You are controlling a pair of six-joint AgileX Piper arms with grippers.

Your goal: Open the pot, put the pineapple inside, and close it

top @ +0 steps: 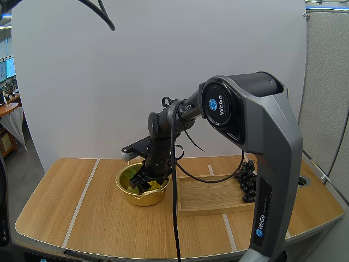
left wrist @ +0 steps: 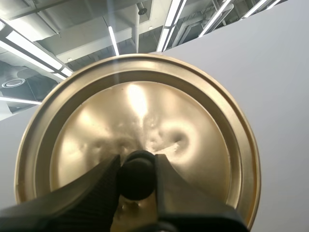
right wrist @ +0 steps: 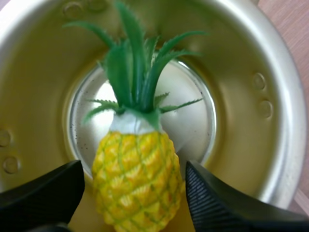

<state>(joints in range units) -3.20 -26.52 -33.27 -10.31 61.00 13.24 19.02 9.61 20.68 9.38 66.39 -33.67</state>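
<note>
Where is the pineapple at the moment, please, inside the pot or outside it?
Inside. The pineapple lies within the walls of the pot, above its shiny base, with the right end effector open around it.

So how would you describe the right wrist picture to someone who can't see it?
A yellow pineapple with green leaves lies inside a shiny metal pot. The right gripper is open, its two black fingers standing apart on either side of the fruit.
</note>
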